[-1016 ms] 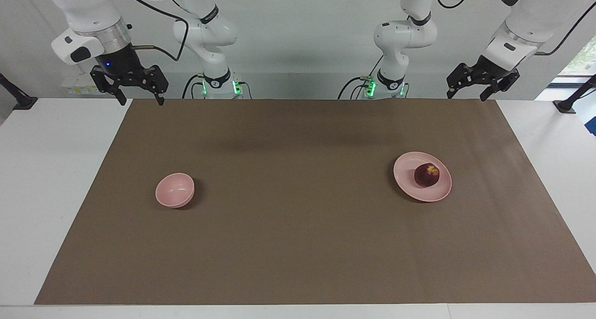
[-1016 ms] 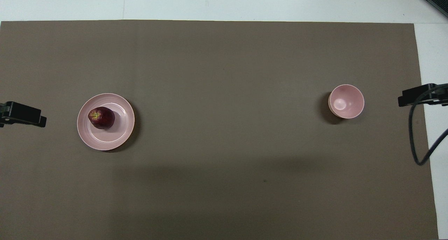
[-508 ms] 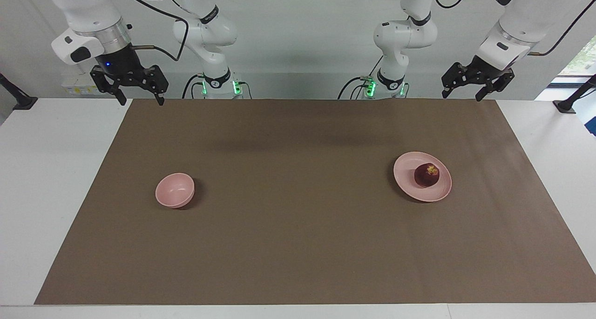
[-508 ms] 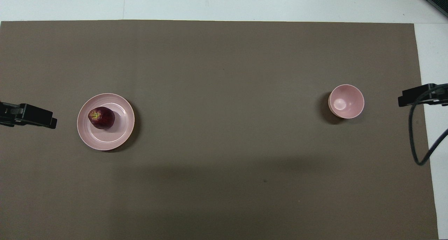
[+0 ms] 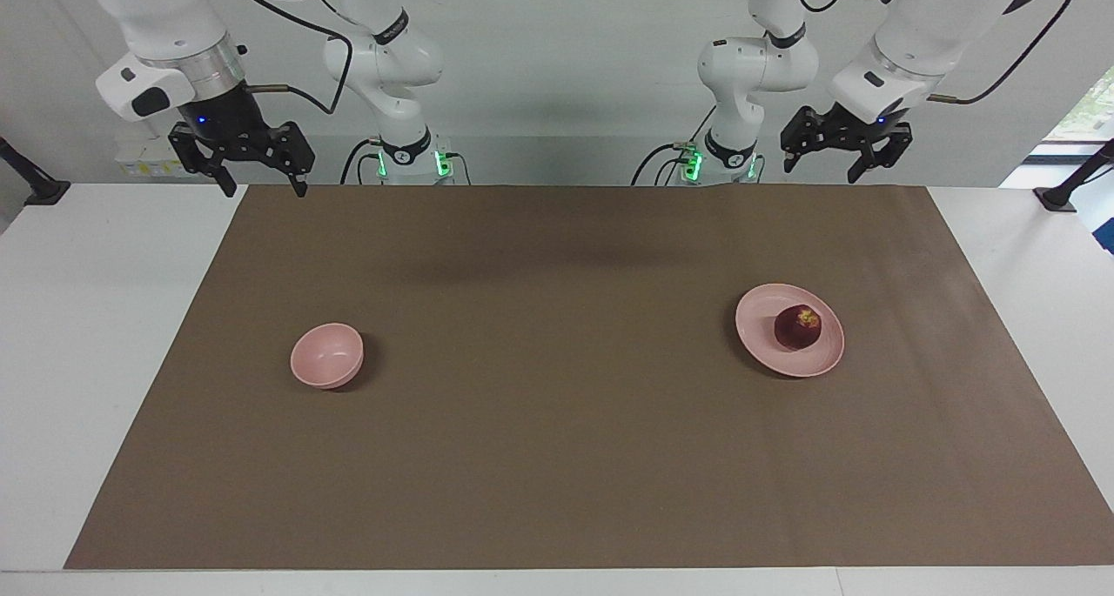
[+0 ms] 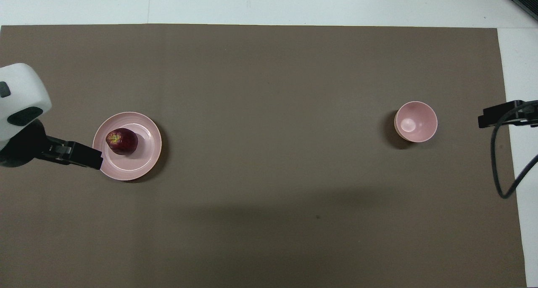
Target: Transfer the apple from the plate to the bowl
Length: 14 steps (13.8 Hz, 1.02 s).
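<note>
A matt brown paper-like sheet [image 5: 557, 457] covers the smooth white table [image 5: 96, 318]. The plate [image 5: 766, 352] and bowl [image 5: 324, 357] look smooth, faintly glossy; the apple [image 5: 797, 328] skin shines.

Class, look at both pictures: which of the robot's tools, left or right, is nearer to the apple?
Left. The left tool hangs open, high above the plate's end of the table, not touching the apple. The right tool waits open at the bowl's end.
</note>
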{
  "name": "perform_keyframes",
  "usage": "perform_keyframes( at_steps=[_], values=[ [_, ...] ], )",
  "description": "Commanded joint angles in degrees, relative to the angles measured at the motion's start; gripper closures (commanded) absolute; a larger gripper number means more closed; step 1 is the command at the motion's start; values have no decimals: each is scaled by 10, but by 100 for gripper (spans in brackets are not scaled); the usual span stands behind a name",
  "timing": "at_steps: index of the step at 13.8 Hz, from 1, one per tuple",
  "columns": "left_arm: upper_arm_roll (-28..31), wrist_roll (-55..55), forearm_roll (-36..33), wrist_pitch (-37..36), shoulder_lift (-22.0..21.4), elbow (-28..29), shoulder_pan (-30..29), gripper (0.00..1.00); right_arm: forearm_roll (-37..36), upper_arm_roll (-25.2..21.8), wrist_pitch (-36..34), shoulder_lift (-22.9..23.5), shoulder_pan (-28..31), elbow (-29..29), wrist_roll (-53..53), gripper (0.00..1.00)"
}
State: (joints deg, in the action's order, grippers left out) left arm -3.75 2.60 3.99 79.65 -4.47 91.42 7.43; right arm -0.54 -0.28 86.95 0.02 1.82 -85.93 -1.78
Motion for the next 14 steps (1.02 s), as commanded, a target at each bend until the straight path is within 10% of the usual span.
perform_keyframes(
  at_steps=[1,14],
  values=[
    [8,2,1,-2,-25,27,14,0,-3,3,-5,-3,1,-4,6,0],
    [14,13,1,55,-24,53,-1,0,-3,2,-5,-3,2,-4,6,0]
  ],
)
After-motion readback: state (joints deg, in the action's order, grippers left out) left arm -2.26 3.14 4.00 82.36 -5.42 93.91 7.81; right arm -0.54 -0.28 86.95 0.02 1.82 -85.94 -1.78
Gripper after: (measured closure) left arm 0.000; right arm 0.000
